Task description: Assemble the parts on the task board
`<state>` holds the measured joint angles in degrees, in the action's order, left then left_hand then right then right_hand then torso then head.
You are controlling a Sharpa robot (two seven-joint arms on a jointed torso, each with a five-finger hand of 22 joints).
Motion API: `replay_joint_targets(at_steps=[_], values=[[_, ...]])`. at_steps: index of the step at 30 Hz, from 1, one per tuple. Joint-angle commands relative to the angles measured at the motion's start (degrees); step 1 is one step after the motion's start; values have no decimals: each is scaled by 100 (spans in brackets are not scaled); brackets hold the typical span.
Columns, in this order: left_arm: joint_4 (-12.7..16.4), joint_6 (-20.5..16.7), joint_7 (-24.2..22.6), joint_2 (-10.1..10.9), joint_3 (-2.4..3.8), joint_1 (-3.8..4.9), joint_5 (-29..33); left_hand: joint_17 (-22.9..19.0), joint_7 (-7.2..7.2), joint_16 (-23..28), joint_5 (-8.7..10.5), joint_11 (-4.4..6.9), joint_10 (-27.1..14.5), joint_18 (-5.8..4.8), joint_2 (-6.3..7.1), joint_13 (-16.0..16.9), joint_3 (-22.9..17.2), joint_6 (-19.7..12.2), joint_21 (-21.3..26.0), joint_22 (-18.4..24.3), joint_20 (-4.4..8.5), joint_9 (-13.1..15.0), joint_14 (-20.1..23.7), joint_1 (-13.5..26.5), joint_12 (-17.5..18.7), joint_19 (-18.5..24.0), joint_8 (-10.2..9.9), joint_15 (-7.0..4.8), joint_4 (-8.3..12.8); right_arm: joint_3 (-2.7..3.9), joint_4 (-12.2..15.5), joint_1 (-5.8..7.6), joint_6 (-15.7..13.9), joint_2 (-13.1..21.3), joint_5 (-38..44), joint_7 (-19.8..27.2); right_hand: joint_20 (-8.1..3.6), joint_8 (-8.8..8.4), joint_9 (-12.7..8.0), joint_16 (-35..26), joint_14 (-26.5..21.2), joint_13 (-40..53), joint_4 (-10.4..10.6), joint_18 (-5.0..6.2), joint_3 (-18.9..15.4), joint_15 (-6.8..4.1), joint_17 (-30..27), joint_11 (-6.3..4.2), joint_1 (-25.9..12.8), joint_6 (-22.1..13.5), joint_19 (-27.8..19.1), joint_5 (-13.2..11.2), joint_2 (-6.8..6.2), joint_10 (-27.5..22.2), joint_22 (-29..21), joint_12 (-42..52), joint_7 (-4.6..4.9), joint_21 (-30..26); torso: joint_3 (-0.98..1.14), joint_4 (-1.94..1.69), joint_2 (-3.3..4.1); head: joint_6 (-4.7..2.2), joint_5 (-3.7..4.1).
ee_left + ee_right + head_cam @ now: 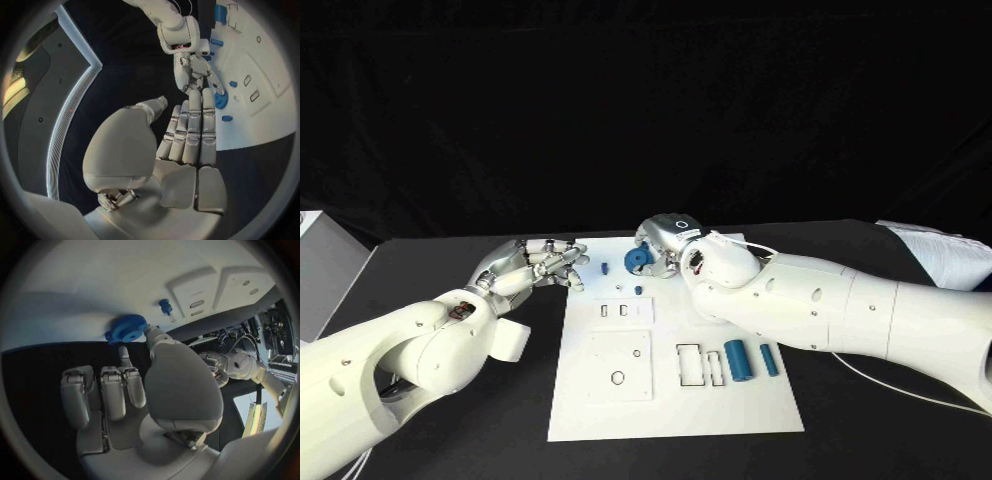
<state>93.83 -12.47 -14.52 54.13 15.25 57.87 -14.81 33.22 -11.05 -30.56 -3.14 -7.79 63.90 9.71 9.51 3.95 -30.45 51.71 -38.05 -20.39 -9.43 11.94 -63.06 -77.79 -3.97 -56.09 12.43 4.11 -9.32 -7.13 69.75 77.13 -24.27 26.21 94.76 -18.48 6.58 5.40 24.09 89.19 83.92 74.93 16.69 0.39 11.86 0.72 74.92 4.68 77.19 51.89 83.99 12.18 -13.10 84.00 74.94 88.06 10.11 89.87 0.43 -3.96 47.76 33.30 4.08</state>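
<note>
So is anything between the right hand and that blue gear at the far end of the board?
Nothing visible. In the right wrist view the right hand has a fingertip already at the blue gear, which sits on the task board. The small blue peg stands off to one side, clear of the hand.

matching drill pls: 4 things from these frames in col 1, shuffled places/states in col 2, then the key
1. blue gear
2. two blue cylinders
3. left hand
4. right hand

A. lying side by side near the task board's right edge
B. at the board's far edge, a fingertip touching it
C. off the board's far left corner, holding nothing
D. over the board's far edge, one fingertip on the gear

Pairs: 1-B, 2-A, 3-C, 4-D
</note>
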Motion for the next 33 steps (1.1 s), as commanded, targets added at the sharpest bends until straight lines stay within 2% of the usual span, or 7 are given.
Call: replay_joint_targets(at_steps=[1, 6, 10, 12, 17, 26, 33], values=[[12, 97, -24, -2, 4, 1, -35, 6, -34, -32, -3, -16, -13, 63, -11, 6, -16, 5, -21, -6, 7, 6, 37, 29, 22, 51, -21, -7, 8, 0, -5, 1, 144, 10, -79, 106, 50, -29, -4, 17, 551, 1235, 1, -39, -41, 33, 1259, 56, -69, -11, 601, 49, 19, 341, 1506, -17, -19, 13, 1, 3, 0, 2, 0], [12, 97, -22, -4, 4, 1, -47, 12, -34, -31, -2, -17, -15, 63, -10, 6, -17, 2, -35, -15, 5, 9, 44, 37, 23, 66, -23, -6, 12, -1, 5, 1, 220, 30, -158, 150, 37, 19, 10, 23, 556, 1280, 1, -39, -41, 14, 1280, 31, -152, 96, 601, 259, 148, 385, 1506, 18, -48, 13, 3, 3, 1, 5, -5], [11, 94, -21, -4, 4, 1, -58, 12, -34, -31, -2, -17, -15, 63, -10, 6, -17, 2, -35, -15, 5, 9, 44, 37, 23, 66, -23, -6, 12, -5, 37, -5, 282, 68, -225, 184, 22, 67, 24, 23, 557, 1316, -1, -39, -7, -6, 1283, 9, -198, 188, 601, 329, 206, 421, 1506, 46, -75, 13, 1, -1, -2, 12, -6], [10, 90, -20, -3, 4, 1, -62, 12, -34, -31, -2, -17, -15, 63, -10, 6, -17, 2, -35, -15, 5, 9, 44, 37, 23, 66, -23, -6, 12, -8, 52, -12, 303, 94, -252, 194, -1, 92, 25, 25, 558, 1337, 4, -39, 39, -29, 1290, -12, -320, 237, 601, 451, 286, 441, 1506, 62, -96, 13, 3, 2, -1, 21, -14], [12, 86, -18, -2, 4, 1, -65, 12, -34, -31, -2, -17, -15, 63, -10, 6, -17, 2, -35, -15, 5, 9, 44, 37, 23, 66, -23, -6, 12, -11, 63, -23, 330, 136, -285, 197, -24, 109, 19, 26, 560, 1353, 8, -39, 111, -51, 1294, -33, -522, 277, 601, 591, 369, 457, 1506, 74, -118, 13, 3, 5, -1, 26, -17], [10, 76, -14, 4, 4, 0, -71, 14, -37, -31, -3, -18, -19, 63, -10, 5, -17, -1, -41, -18, 4, 10, 46, 41, 25, 71, -25, -5, 12, -15, 115, -41, 246, 283, -279, 160, -37, 118, 10, 28, 562, 1368, 2, -39, 186, -61, 1303, -43, -706, 295, 601, 756, 389, 472, 1506, 85, -128, 13, 1, 2, -3, 40, -18], [9, 72, -14, 12, 4, 0, -75, 16, -40, -32, -3, -21, -24, 63, -8, 4, -17, -6, -45, -21, 3, 10, 47, 45, 27, 76, -28, -4, 13, -17, 332, -60, 196, 486, -274, 157, -37, 121, 10, 27, 561, 1380, -2, -39, 189, -61, 1300, -44, -711, 301, 601, 768, 375, 482, 1506, 94, -129, 13, 3, 7, -1, 43, -33]])
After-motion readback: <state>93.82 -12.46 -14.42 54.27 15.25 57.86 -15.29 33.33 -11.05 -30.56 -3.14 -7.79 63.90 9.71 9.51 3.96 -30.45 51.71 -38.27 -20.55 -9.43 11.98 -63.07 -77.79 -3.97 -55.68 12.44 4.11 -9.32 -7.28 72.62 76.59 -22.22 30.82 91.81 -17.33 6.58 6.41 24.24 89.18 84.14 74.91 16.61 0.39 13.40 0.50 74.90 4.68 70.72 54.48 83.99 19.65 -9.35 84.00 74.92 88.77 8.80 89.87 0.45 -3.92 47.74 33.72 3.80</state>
